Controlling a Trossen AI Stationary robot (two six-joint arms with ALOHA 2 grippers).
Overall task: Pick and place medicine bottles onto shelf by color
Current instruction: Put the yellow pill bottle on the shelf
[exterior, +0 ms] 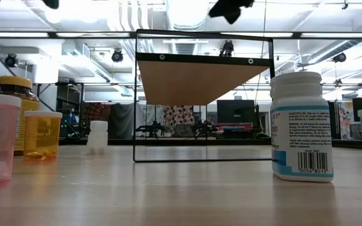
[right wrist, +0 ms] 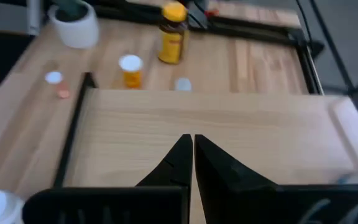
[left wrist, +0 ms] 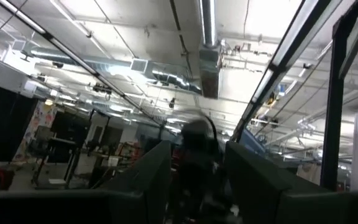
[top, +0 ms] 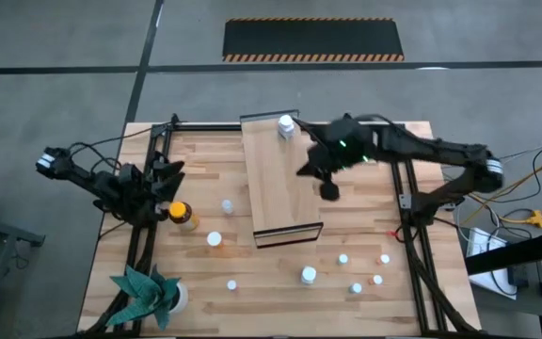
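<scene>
The right gripper (top: 323, 179) is hovering over the shelf's (top: 276, 184) right edge, fingers clenched on nothing. One white bottle (top: 286, 126) is standing at the shelf's far end. The left gripper (top: 163, 179) is waiting at table's left; fingers part open.

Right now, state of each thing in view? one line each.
Right gripper: shut, empty, above the shelf.
Left gripper: at the table's left side, near the amber bottle.
Shelf: on the table, one white bottle upright on its far end.
Amber bottle: upright on the table, yellow cap on.
Other small bottles: upright on the table, off the shelf.
Paper plant: at the near-left corner.
</scene>
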